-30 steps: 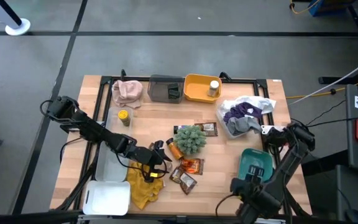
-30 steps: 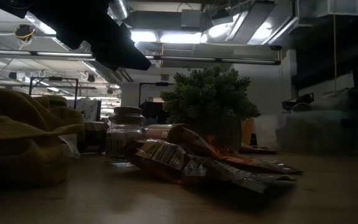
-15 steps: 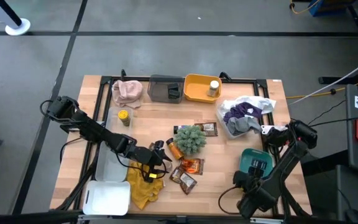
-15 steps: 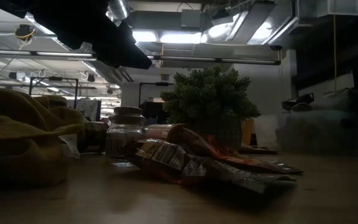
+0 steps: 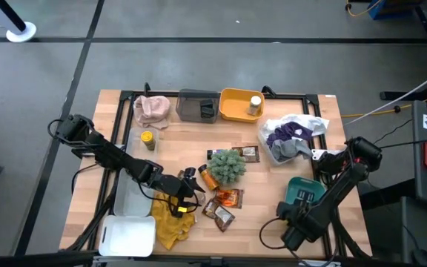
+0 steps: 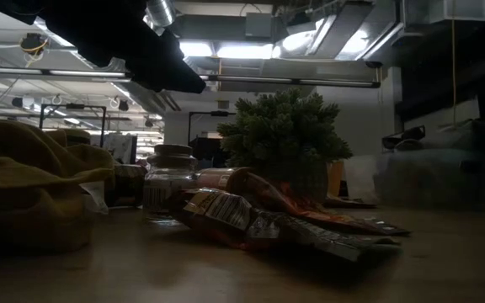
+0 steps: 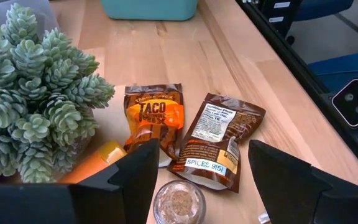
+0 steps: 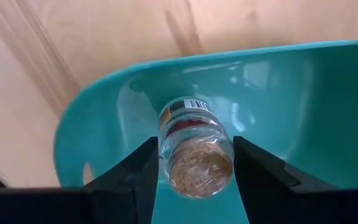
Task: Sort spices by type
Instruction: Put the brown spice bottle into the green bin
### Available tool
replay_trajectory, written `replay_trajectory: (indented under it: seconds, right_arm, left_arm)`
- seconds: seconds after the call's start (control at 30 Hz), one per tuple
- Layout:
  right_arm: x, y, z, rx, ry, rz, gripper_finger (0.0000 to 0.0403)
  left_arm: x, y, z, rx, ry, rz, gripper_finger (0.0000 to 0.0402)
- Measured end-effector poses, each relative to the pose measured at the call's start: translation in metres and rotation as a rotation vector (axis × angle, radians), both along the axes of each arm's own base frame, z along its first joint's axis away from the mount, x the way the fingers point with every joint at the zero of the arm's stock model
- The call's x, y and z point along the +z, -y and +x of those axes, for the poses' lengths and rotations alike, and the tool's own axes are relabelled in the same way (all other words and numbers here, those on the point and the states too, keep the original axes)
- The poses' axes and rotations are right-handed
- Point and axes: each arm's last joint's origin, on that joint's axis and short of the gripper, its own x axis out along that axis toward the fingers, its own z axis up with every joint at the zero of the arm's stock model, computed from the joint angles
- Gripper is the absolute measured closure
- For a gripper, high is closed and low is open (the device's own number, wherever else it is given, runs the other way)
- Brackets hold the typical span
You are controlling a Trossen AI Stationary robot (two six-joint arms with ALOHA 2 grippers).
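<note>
My left gripper (image 7: 204, 180) is open and hovers over a small glass jar of tan spice (image 7: 179, 202) that stands on the table, one finger on each side and not touching. Beyond it lie an orange taco packet (image 7: 153, 118), a brown packet (image 7: 219, 140) and an orange bottle (image 5: 209, 179) beside the plant ball (image 5: 227, 165). My right gripper (image 8: 194, 155) is shut on another jar (image 8: 194, 146) over the teal bin (image 5: 305, 194). A yellow-lidded jar (image 5: 147, 139) stands far left, and a white-capped jar (image 5: 255, 102) sits in the yellow bin (image 5: 236, 104). My right gripper holds the clear jar by its glass body (image 8: 166, 140), pinched between the two fingers (image 8: 132, 177). The fingers point down into the teal bin (image 8: 104, 118), and the jar runs along them with its tan end toward the wrist. Whether its far end touches the bin floor, I cannot tell.
The mustard cloth (image 5: 173, 222) lies bunched by my left gripper, next to a white tray (image 5: 130, 196) and a white lid (image 5: 128, 236). A pink cloth (image 5: 152, 109) and a grey bin (image 5: 198, 106) stand along the far edge. A heap of cloth and plastic (image 5: 291, 137) lies far right.
My right arm has shifted a little by the teal bin, its gripper sinking toward the table. The left arm and the spices on the table have kept still.
</note>
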Motion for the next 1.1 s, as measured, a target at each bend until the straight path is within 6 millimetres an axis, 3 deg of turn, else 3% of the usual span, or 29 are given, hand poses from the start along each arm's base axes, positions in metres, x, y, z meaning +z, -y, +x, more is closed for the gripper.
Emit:
replay_trajectory:
  seconds: [0.2, 0.37, 0.73, 1.1]
  right_arm:
    - [-0.015, 0.0, 0.0, -0.002, 0.015, 0.044, 0.0226]
    - [-0.015, 0.0, -0.001, -0.002, 0.015, 0.046, 0.0216]
    - [-0.017, 0.001, -0.001, -0.001, 0.014, 0.038, 0.0151]
    - [-0.016, 0.005, 0.001, -0.01, -0.01, 0.026, 0.0139]
  left_arm:
    - [0.0, 0.0, 0.0, 0.003, -0.001, -0.004, 0.017]
    - [0.0, 0.0, 0.0, 0.004, -0.001, -0.007, 0.017]
    - [0.0, 0.0, 0.0, 0.02, -0.006, -0.031, 0.017]
    - [0.0, 0.0, 0.0, 0.02, -0.006, -0.032, 0.017]
